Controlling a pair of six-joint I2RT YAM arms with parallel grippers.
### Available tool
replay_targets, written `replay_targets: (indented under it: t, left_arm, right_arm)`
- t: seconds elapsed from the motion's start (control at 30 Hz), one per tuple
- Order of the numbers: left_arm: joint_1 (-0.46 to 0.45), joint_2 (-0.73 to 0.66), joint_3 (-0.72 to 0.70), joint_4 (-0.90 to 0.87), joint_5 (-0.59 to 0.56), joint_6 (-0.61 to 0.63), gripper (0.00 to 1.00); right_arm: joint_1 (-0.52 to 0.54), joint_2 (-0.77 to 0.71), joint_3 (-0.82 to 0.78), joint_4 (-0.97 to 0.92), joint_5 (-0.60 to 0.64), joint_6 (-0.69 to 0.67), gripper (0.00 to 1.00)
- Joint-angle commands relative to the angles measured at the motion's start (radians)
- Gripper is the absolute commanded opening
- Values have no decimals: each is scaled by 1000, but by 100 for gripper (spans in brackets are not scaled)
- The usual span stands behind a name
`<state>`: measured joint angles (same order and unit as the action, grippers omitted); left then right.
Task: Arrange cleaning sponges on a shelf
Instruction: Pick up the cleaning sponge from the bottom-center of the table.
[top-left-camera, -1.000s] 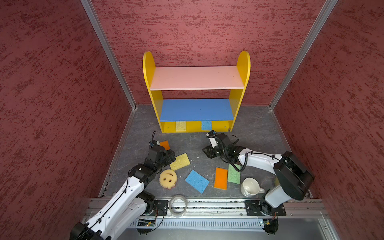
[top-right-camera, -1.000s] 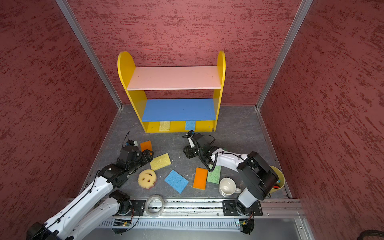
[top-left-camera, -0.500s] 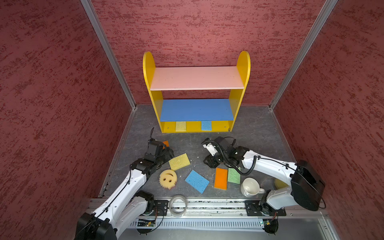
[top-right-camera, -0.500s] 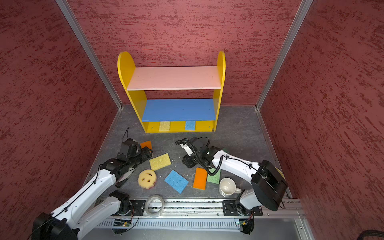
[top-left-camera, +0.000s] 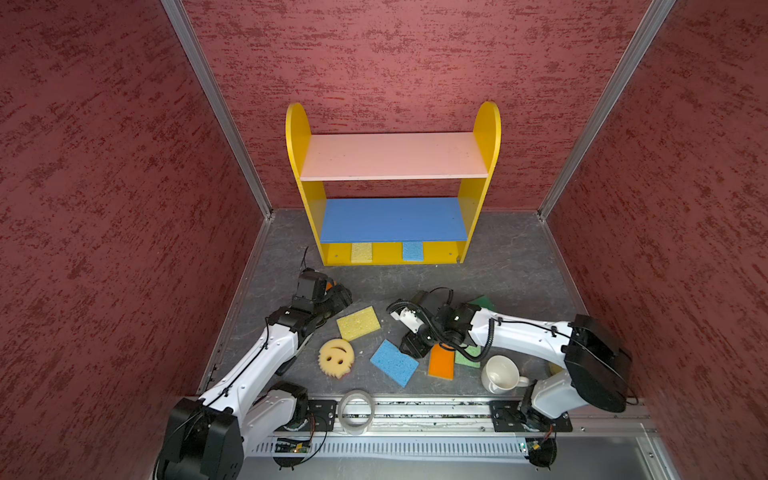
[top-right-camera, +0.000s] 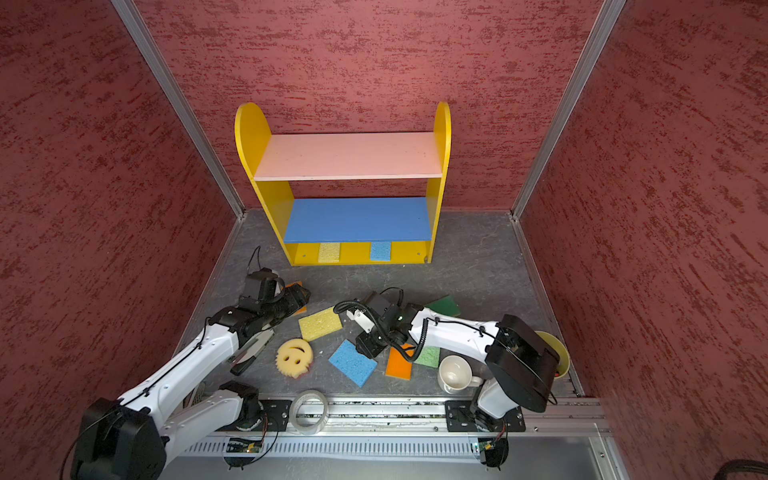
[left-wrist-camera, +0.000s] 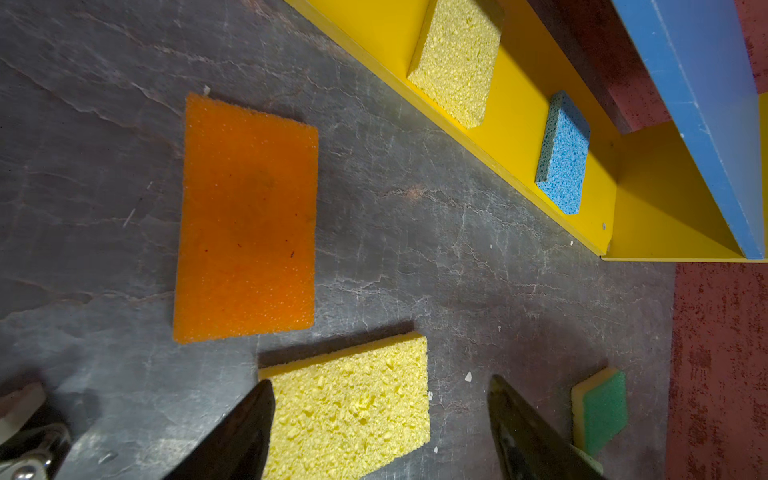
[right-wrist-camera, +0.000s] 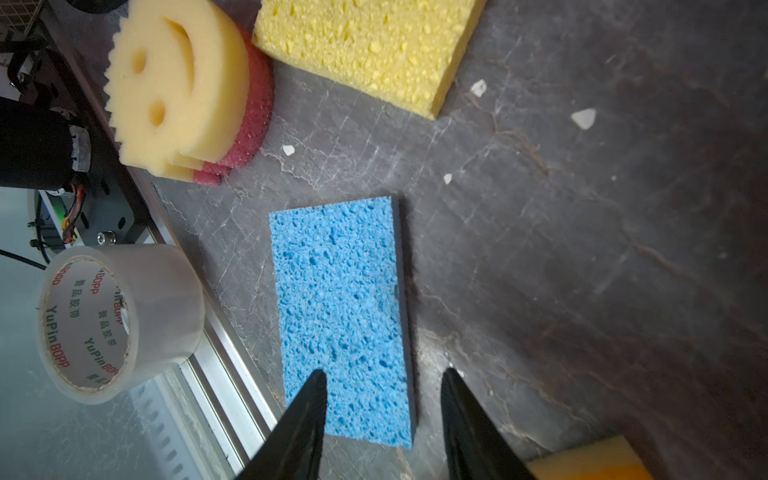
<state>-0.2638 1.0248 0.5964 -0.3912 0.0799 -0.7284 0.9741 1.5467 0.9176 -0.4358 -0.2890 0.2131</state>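
Pick-up step; 2 shelved sponges on shelf base. Right gripper spread above near end of blue sponge: 1 finger over foam, 1 past its edge. Left gripper spread, empty, over yellow sponge. Next, probably: centring, lowering, closing across width.

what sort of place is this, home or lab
Probably a robot test cell, not a home: textured dark red wall panels enclose it, two white robot arms sit on a silver metal rail, and the small yellow shelf with pink and blue boards looks like a prop.
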Motion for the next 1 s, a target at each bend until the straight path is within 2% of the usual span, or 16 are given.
replay_targets:
  t: [0.0,0.37,0.57,0.8,0.97]
  left_arm:
    - [5,-5,-4,36,20,3,80]
    - [6,7,-15,45,26,-3,81]
    - [5,15,-13,46,26,-3,81]
    - [5,20,-18,49,24,-3,81]
    - [5,20,-23,49,21,-3,81]
  right_arm:
    - [14,26,8,20,-66,3,46]
    - [30,114,7,63,-66,-18,44]
    - [29,147,10,94,-34,-5,39]
    - [30,157,8,130,-50,11,37]
    - [29,165,7,142,-53,18,32]
